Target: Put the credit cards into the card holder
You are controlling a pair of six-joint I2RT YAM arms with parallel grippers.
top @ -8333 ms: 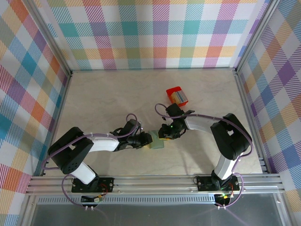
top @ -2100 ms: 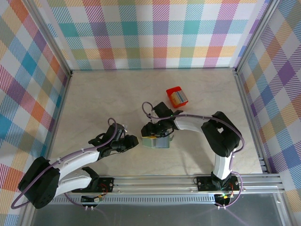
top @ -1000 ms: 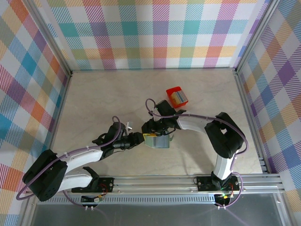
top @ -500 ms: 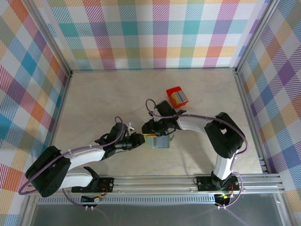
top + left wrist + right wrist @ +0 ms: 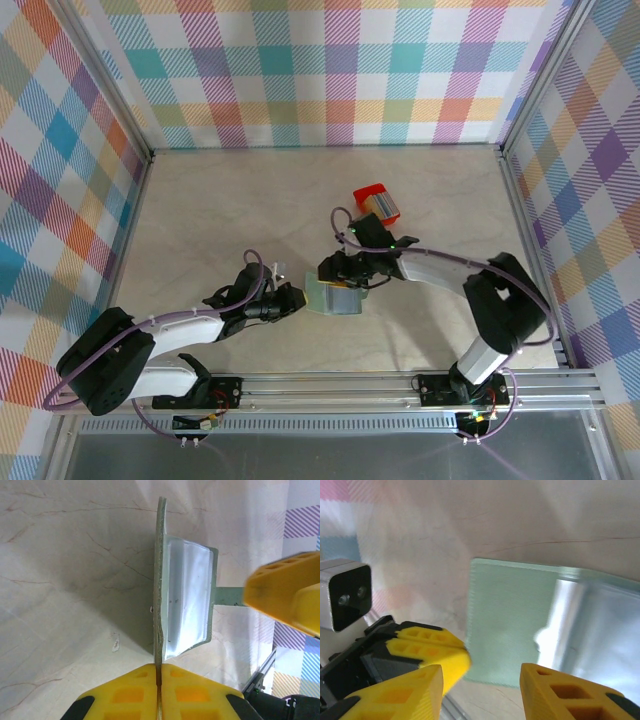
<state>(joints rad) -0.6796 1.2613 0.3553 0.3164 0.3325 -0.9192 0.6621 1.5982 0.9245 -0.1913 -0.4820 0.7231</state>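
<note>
The left hand (image 5: pixel 160 672) has just closed. A moment ago its fingers were partly apart, and now they pinch one thin flap of the card holder (image 5: pixel 184 600) tight. The card holder lies open on the desk (image 5: pixel 220 210), with its shiny clear pocket showing.

The right hand (image 5: pixel 480 680) has pulled back a little from the card holder. Its fingers are apart with nothing between them, and it hangs just over the card holder's far edge.

I think this means the left hand is now the one keeping the card holder in place. That would leave the right hand free to go and get a card. No card is in either hand.

A small red box (image 5: pixel 377 203) sits past the card holder, on the far right of it. Something pale is inside it, but I cannot tell if it is the cards.

The left arm lies low and stretched out, coming at the card holder from its left. The right arm bends in from the card holder's right, with the hand tipped down.
</note>
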